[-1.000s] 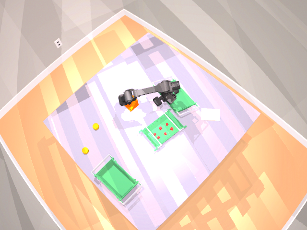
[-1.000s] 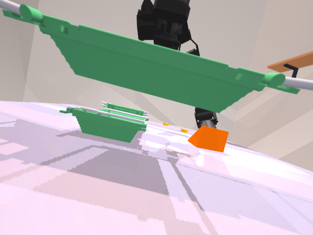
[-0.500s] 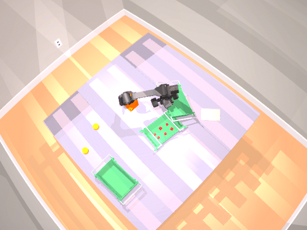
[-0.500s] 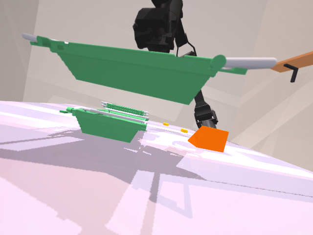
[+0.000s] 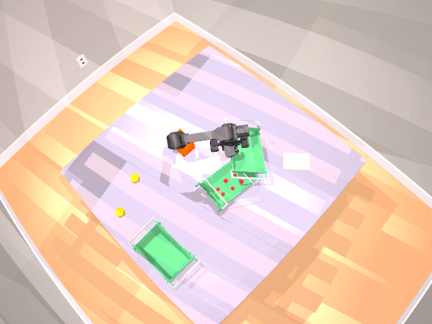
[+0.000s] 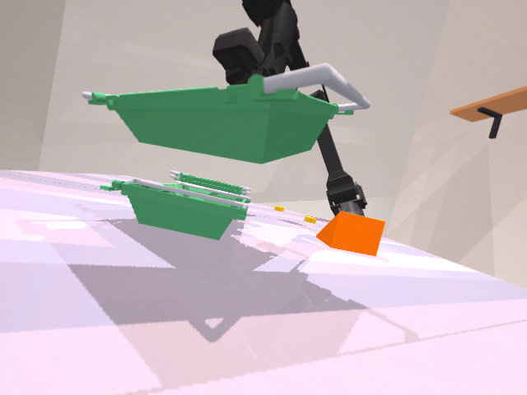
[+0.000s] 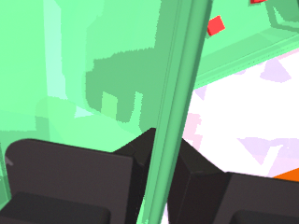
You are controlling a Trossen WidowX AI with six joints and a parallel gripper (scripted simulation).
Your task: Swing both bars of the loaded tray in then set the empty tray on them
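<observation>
Empty tray (image 6: 221,123) aloft by its wall in clamped end effector (image 7: 156,173), above loaded tray (image 6: 179,210).

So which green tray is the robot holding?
Find the dark arm in the middle of the lilac mat. The tray at its tip, pinched by its rim in the jaws, is the only one up in the air, and it has no red blocks.
</observation>
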